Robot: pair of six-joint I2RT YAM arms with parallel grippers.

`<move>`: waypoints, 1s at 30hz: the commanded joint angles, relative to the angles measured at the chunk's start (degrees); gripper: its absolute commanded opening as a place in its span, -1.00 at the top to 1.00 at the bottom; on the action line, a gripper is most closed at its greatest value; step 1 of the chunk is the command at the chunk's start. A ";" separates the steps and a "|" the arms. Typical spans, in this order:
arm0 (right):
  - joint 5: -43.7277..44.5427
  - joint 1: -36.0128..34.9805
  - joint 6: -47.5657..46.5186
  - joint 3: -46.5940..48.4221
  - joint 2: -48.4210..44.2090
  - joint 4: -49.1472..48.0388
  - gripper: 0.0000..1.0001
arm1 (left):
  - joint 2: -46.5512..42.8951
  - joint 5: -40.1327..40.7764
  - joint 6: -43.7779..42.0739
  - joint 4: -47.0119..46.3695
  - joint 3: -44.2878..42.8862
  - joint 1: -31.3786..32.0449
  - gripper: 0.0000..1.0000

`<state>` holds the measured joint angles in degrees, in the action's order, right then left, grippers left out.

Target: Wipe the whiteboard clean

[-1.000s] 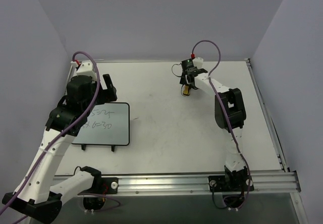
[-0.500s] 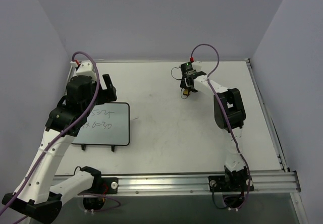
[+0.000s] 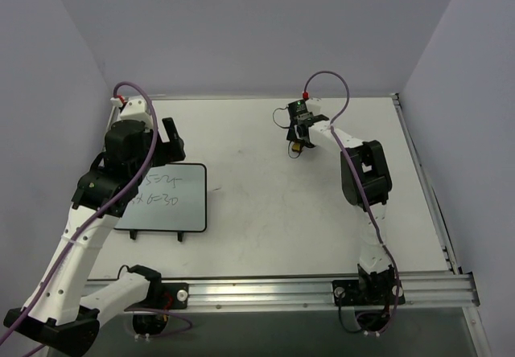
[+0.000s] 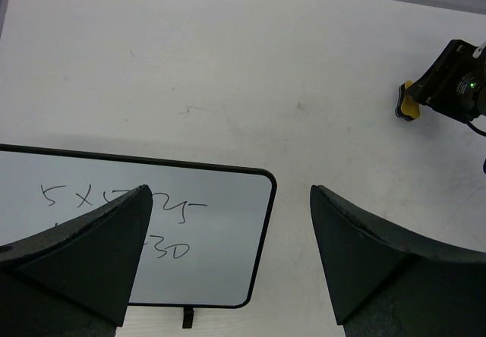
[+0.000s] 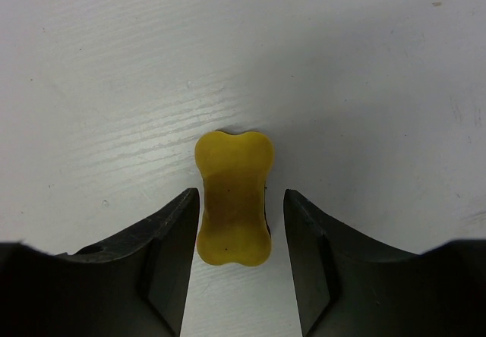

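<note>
A: Where is the whiteboard (image 3: 165, 200)?

B: Flat on the worktop (image 3: 265, 212) at the near left, its small black feet (image 4: 187, 318) on the near edge; handwriting (image 4: 76, 195) shows on it, so nothing looks erased yet.

A: And the hands?

B: The left hand (image 4: 228, 193) hangs over the board's far right corner, spread wide and holding nothing; the right hand (image 5: 241, 200) is down at the far middle of the worktop, its fingers set narrowly on either side of a yellow block (image 5: 231, 200); one finger looks to touch it and the other shows a clear pale gap, so it has no real hold.

A: How does the block lie?

B: Its long axis runs along the gap between the fingers; they face its long sides; a sound way to take it, I judge.

A: What does the coming move turn on?

B: The board lies to the left of the right hand and nearer, well apart; its long axis runs left to right; the left arm is much the nearer to it, yet the block is with the right; so, as I judge it, the right arm must carry the block leftward and nearward across the worktop; the left hand over the board may stand in its path.
</note>
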<state>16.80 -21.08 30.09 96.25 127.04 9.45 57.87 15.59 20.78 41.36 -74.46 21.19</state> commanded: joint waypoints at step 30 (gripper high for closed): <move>-0.36 -0.01 -0.20 1.49 2.77 1.00 0.28 | -0.74 -1.44 0.41 -2.25 0.54 -1.33 -0.88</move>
<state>15.90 -21.08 29.98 96.23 129.27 9.02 57.87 14.70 20.78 41.34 -73.95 20.43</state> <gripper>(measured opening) 0.369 0.941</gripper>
